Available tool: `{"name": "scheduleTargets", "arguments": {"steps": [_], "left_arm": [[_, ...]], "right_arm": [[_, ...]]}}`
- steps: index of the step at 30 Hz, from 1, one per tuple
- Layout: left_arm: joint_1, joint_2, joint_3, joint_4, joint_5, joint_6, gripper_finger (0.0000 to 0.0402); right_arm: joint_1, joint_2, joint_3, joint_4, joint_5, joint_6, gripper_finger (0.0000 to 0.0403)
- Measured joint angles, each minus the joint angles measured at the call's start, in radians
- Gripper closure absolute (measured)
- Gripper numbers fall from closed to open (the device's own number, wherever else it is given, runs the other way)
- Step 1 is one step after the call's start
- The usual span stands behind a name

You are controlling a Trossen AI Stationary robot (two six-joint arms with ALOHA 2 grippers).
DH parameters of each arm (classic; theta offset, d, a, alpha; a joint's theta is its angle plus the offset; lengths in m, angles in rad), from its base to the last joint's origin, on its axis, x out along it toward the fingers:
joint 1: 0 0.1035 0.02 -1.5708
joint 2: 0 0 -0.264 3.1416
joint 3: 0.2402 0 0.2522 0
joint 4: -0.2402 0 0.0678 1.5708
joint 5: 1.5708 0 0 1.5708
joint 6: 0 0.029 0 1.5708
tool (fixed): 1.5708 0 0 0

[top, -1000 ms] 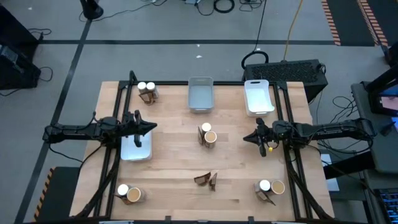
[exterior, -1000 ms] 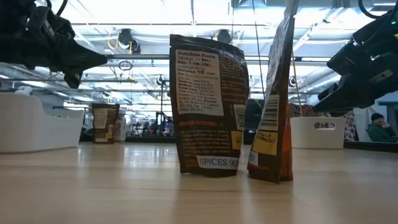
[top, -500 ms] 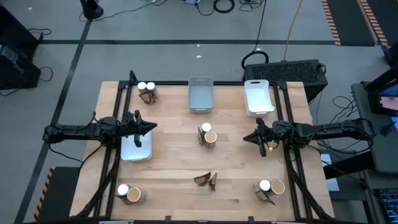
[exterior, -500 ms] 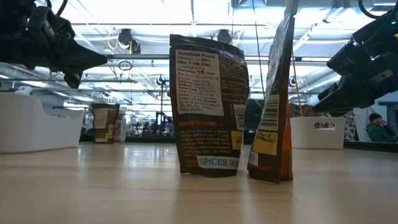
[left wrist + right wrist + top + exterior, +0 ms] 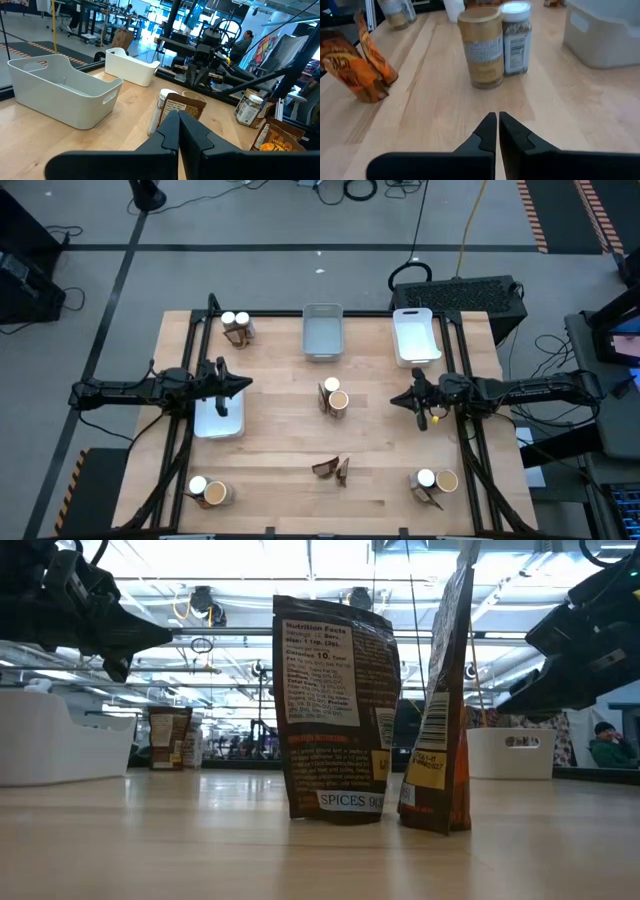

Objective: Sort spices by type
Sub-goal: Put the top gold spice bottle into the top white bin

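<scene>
Right fingers (image 5: pixel 398 402) nearer central spices (image 5: pixel 333 397).

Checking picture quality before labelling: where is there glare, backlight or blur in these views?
Low view: bright ceiling lights behind leave both arms as dark shapes, yet the packet label stays readable. Left wrist view: blue-tinted room, own pincer soft. Right wrist view: tub and jar sharp, orange packets slightly soft. High view: even light, no glare.

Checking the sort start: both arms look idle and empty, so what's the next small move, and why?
Probably open the right gripper and ease it toward the centre cluster. It is shut, empty and above the table, facing the tan-topped tub and white-capped jar. The left gripper, also shut, hovers over a white tray. All three trays look empty.
</scene>
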Motion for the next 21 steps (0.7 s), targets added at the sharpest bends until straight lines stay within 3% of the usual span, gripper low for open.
{"name": "scheduleTargets", "arguments": {"steps": [5,11,15,21], "left_arm": [[0.000,0.000,0.000,0.000,0.000,0.000,0.0395],[0.000,0.000,0.000,0.000,0.000,0.000,0.0395],[0.000,0.000,0.000,0.008,-0.012,0.011,0.0395],[0.000,0.001,0.000,0.058,-0.064,-0.017,0.0395]], "right_arm": [[0.000,0.001,0.000,0.003,0.002,0.040,0.0403],[-0.003,0.005,0.026,0.180,0.064,0.212,0.0403],[-0.003,0.013,0.101,0.290,0.058,0.357,0.0403],[-0.003,0.080,0.266,0.294,0.142,0.353,0.0403]]}}
